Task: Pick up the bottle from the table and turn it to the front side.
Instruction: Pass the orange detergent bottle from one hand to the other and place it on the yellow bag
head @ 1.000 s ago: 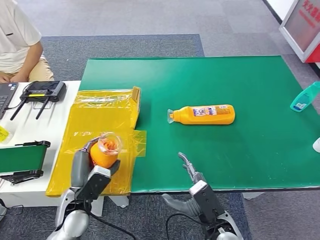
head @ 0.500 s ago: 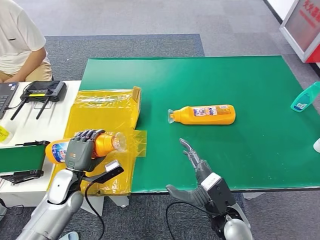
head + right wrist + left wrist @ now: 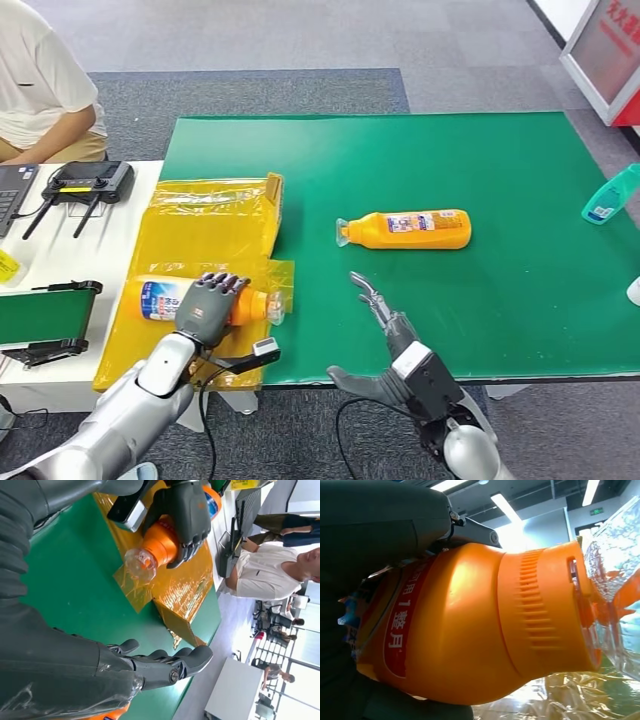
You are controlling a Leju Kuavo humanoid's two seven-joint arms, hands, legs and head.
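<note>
Yellow plastic sheet (image 3: 198, 240) under held bottle (image 3: 162, 299) (second bottle (image 3: 407, 229) apart).

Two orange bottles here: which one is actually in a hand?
The orange bottle over the yellow plastic sheet; the left hand grips it. The other orange bottle lies untouched on the green mat.

The left robot hand (image 3: 205, 307) covers the held bottle's (image 3: 253, 303) middle; its label is partly readable.

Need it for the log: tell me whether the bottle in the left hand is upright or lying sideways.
Sideways. The left hand grips the orange bottle lengthwise over the yellow plastic sheet, clear cap toward the green mat.
</note>
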